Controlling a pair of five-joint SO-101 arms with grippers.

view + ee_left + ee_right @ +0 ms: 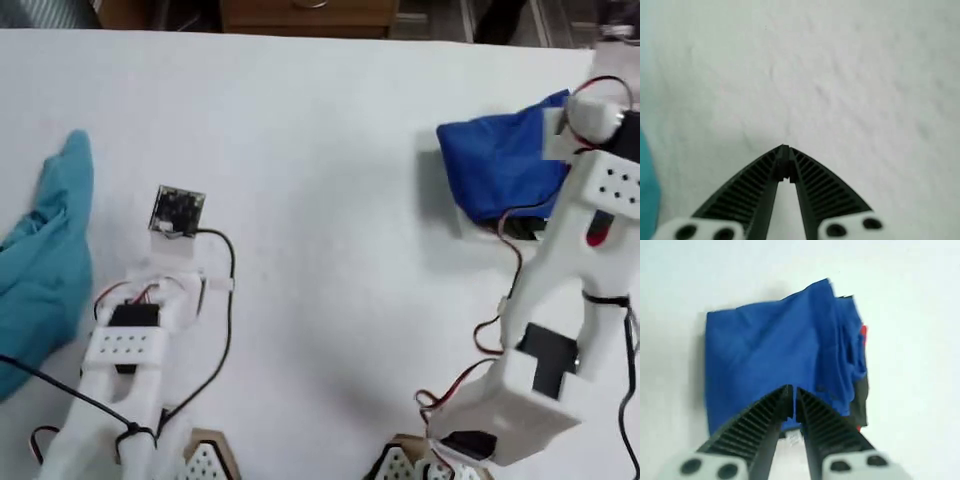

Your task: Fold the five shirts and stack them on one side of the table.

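Blue shirt point(500, 165) lay folded, roughly square, at about 2 o'clock on the white table point(330, 120). It topped a small stack; a black layer point(862, 390) and a bit of red cloth point(863, 331) showed along one edge beneath it. Teal shirt point(45, 270) lay rumpled, unfolded, at 9 o'clock, running off the table's edge.

Right gripper point(792, 397) was over the blue shirt's near edge, jaws closed tip to tip; could not tell whether any cloth was pinched. Its arm rose from 5 o'clock.

Left gripper point(784, 162) was pressed closed on nothing, over bare table just beside the teal shirt, its arm coming from 7 o'clock.
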